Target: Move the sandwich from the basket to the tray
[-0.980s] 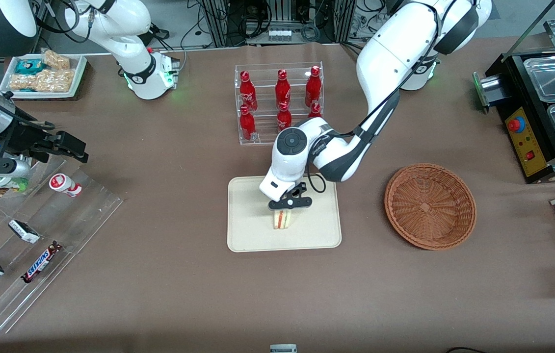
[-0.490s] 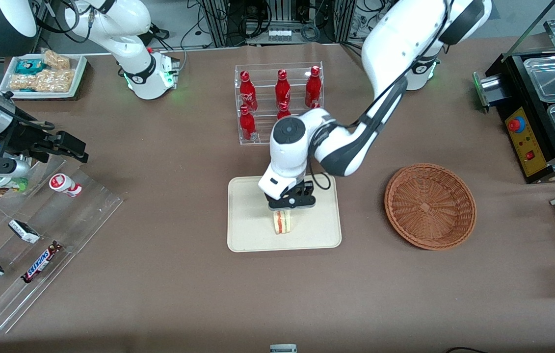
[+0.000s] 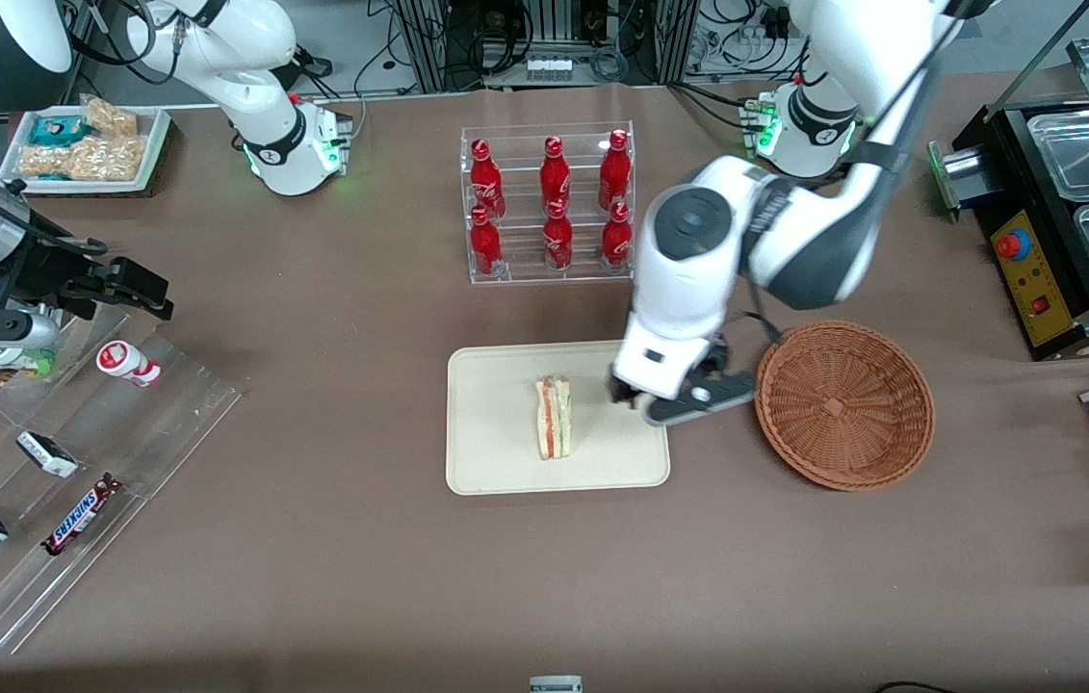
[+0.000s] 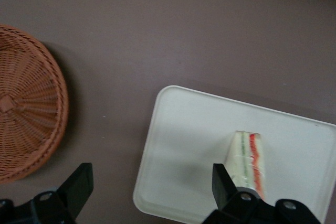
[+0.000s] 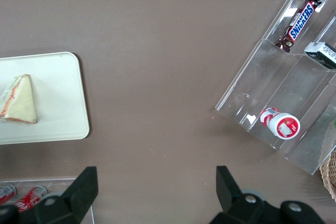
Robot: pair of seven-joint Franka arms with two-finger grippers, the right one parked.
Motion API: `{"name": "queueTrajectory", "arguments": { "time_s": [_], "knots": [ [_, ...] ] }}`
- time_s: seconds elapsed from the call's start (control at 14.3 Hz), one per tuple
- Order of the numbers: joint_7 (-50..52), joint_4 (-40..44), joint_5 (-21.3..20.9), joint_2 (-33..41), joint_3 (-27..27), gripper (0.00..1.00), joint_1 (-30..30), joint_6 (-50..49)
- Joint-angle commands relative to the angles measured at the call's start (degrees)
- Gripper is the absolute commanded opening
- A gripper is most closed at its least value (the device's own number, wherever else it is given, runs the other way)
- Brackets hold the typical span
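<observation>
Front view: sandwich (image 3: 553, 418) lying on the tray (image 3: 496, 462) at frame centre, striped filling edge facing up. Gripper (image 3: 677, 399) raised just right of centre, over the tray's edge nearest the basket (image 3: 843, 404), fingers spread wide, holding nothing, clear of the sandwich. Basket at centre right, on the brown table (image 3: 361, 577). Rack of red bottles (image 3: 549, 197) above the tray, upper centre.
</observation>
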State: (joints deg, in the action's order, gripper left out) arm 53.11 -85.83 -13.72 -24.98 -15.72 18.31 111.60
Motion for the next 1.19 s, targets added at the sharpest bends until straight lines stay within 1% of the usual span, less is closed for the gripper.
{"name": "queueTrajectory", "arguments": {
  "time_s": [0.0,0.21,0.42,0.49,0.56,0.63,0.7,0.84,0.91,1.12],
  "knots": [
    [-8.95,-5.74,3.86,5.45,-0.45,1.00,-6.07,-2.34],
    [-18.19,-11.98,5.01,10.91,-0.45,1.00,-12.41,-2.88],
    [-24.17,-16.29,6.33,16.09,-0.10,1.00,-15.67,-4.10],
    [-27.32,-18.82,7.99,19.94,2.08,1.00,-15.33,-4.20],
    [-29.96,-20.16,10.00,22.32,5.40,1.00,-14.28,-4.37],
    [-32.95,-20.52,11.16,24.00,7.44,1.00,-12.97,-5.85],
    [-35.59,-20.17,11.34,25.24,9.03,1.00,-12.69,-8.04],
    [-41.65,-19.38,13.27,27.87,12.63,1.00,-11.90,-11.74],
    [-44.90,-18.16,13.36,28.41,14.73,1.00,-11.38,-14.36],
    [-52.55,-10.62,13.45,27.19,17.38,1.00,-11.37,-21.23]
  ]
}}
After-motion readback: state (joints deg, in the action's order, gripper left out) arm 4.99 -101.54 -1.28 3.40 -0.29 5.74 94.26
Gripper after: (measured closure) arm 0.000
